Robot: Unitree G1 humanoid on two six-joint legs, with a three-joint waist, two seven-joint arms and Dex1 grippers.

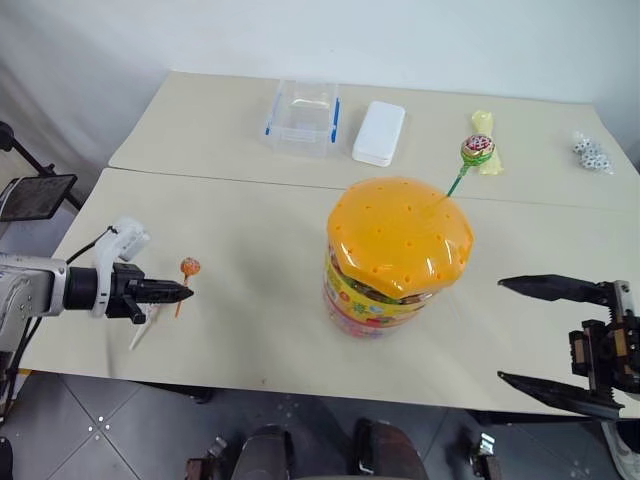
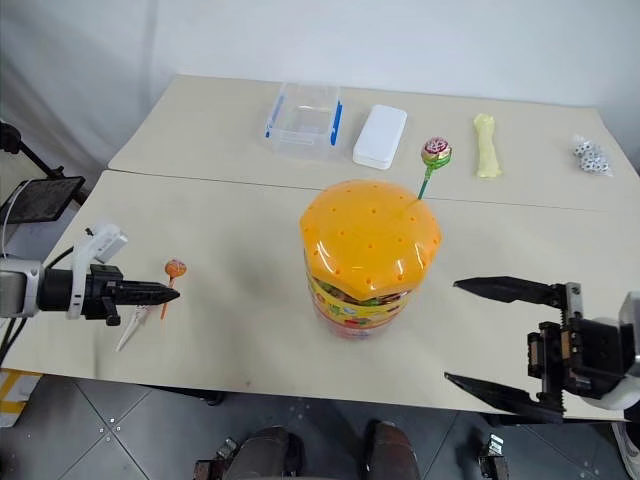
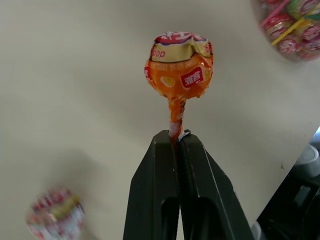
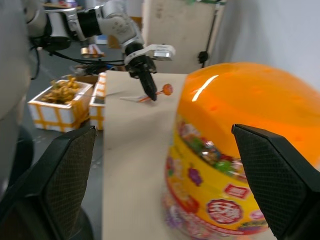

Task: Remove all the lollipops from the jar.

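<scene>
Pinching the orange lollipop by its stick, the left gripper hovers, seemingly above the table; the right gripper gapes wide beside the jar.

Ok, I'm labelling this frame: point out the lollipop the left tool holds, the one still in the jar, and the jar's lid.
orange lollipop (image 3: 179,67), left wrist view, on its wrapped head.
green-stick lollipop (image 1: 477,150), left eye view, on its head above the lid.
orange lid (image 1: 398,235), left eye view, on the dome's top.

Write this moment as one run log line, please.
left gripper: shut on orange lollipop | right gripper: open beside jar | green-stick lollipop: in lid
</scene>
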